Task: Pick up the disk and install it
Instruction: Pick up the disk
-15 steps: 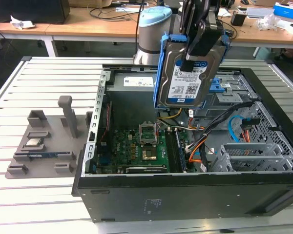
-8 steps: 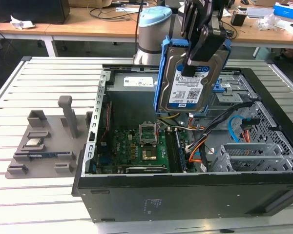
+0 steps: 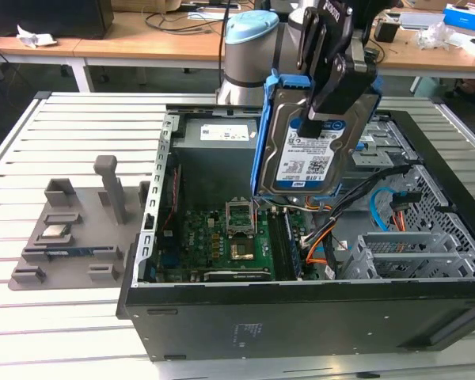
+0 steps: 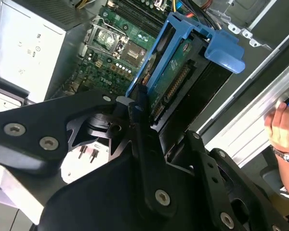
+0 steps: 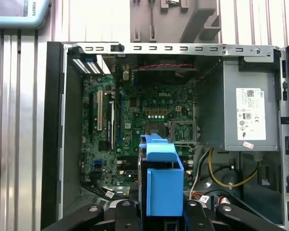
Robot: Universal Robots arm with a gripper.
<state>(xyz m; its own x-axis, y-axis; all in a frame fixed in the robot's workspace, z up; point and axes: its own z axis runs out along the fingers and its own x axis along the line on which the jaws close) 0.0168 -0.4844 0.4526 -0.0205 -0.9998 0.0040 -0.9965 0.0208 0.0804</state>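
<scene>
The disk (image 3: 301,154), a silver hard drive with a white-and-blue label in a blue plastic carrier, hangs upright above the open computer case (image 3: 301,317), over the motherboard (image 3: 222,237). My gripper (image 3: 309,127) is shut on it from above, one black finger lying across the label side. In the second wrist view the disk (image 4: 171,82) shows its circuit-board side and connector, with a finger (image 4: 139,108) pressed against the carrier's edge. Seen in the first wrist view, the carrier's blue end (image 5: 161,183) sticks out between the fingers, above the board (image 5: 135,125).
A grey power supply (image 5: 248,115) fills one corner of the case. A metal drive cage (image 3: 412,253) and orange and blue cables (image 3: 384,210) sit at the exterior view's right. A grey parts fixture (image 3: 71,229) stands left of the case. A person's hand (image 4: 282,125) is beside the case.
</scene>
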